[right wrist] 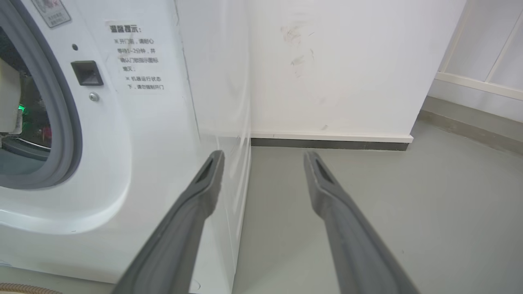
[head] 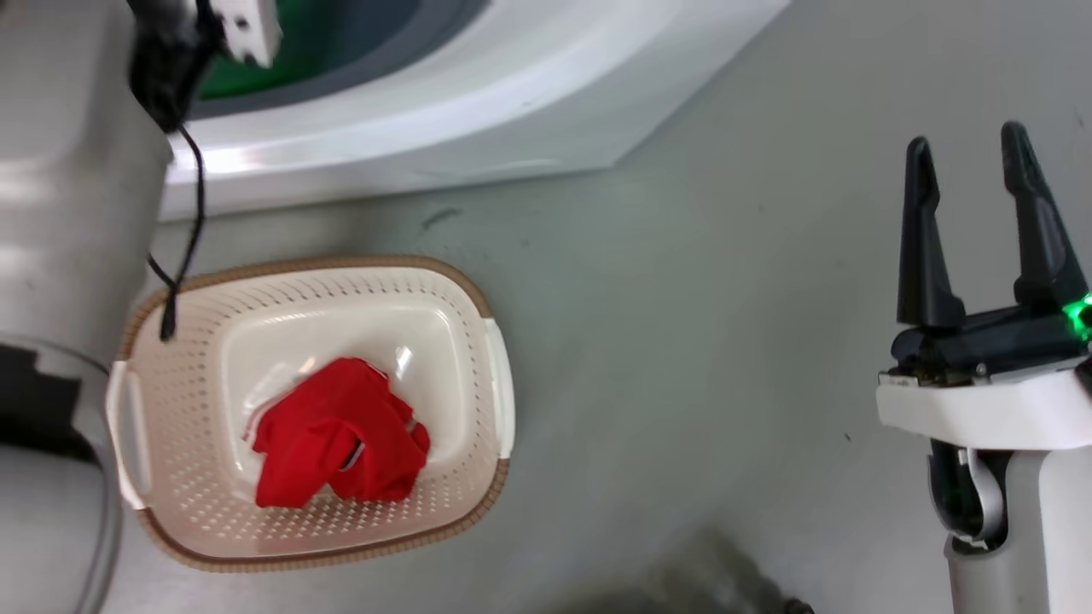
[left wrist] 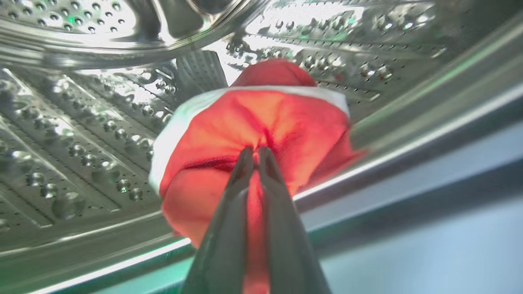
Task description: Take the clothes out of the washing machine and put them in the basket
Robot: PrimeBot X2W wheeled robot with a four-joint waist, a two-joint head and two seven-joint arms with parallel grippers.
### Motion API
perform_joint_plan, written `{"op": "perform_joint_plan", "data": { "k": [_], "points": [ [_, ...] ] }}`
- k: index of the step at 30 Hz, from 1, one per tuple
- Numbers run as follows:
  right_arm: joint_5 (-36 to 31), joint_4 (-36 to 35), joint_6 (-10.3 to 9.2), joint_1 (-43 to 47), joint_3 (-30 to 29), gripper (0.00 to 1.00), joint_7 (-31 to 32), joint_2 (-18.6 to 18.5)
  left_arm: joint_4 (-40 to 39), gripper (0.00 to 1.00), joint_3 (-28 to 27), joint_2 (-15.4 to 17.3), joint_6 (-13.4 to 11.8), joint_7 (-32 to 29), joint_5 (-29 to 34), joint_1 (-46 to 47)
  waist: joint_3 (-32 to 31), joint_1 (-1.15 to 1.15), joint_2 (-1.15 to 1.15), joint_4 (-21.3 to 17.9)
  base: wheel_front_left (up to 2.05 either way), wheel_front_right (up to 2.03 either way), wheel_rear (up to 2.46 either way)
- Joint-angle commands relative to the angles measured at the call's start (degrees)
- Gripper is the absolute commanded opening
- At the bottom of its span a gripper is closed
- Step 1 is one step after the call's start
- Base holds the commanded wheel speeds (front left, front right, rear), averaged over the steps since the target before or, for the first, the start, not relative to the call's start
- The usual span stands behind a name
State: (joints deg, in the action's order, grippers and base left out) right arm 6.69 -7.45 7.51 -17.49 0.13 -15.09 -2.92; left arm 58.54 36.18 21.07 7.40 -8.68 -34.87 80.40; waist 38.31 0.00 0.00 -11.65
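Observation:
Inside the steel drum of the washing machine, my left gripper is shut on a red garment with white trim, pinching a fold near the drum's lip. Another red garment lies crumpled in the cream basket on the floor in front of the machine. My left arm reaches up into the machine's opening at the head view's left. My right gripper hangs open and holds nothing over the floor at the right; its fingers point past the machine's front corner.
Grey floor spreads between the basket and my right arm. A white wall with a dark baseboard stands beside the machine. A black cable dangles from my left arm over the basket's rim.

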Motion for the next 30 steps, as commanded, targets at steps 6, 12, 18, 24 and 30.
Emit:
{"op": "perform_joint_plan", "data": {
  "k": [6, 12, 18, 24, 30],
  "points": [
    [-1.5, 1.32, -0.04, 3.71, -0.7, 1.0, -0.11, 0.07, -3.63, 0.0, 2.13, -0.76, -0.01, 9.02, -3.8, -10.4, -8.83, 0.0, 0.0, 4.74, 0.0, 0.0, 0.0],
    [-2.65, 2.43, -0.04, 7.02, -0.77, 1.0, -0.11, 0.06, -6.65, 0.0, 3.7, -0.7, -0.01, 16.61, -5.11, -19.34, -15.0, 0.0, 0.0, 6.8, 0.0, 0.0, 0.0],
    [-3.4, 2.81, -0.04, 9.87, -0.68, 1.0, -0.11, 0.07, -11.66, 0.0, 4.15, 0.27, -0.5, 21.11, -5.37, -26.88, -19.85, 0.0, 0.0, 8.25, 0.0, 0.0, 0.0],
    [-3.71, 3.37, -0.04, 12.11, -0.78, 1.0, -0.11, 0.06, -20.46, 0.0, 4.68, 2.26, -3.4, 22.72, -3.98, -33.2, -23.61, 0.0, 0.0, 9.21, 0.0, 0.0, 0.0],
    [-3.81, 3.76, -0.04, 14.05, -0.59, 1.0, -0.11, 0.06, -32.15, 0.0, 3.43, 5.48, -7.27, 23.0, -3.7, -38.17, -26.75, 0.0, 0.0, 9.69, 0.0, 0.0, 0.0]
  ]
}}
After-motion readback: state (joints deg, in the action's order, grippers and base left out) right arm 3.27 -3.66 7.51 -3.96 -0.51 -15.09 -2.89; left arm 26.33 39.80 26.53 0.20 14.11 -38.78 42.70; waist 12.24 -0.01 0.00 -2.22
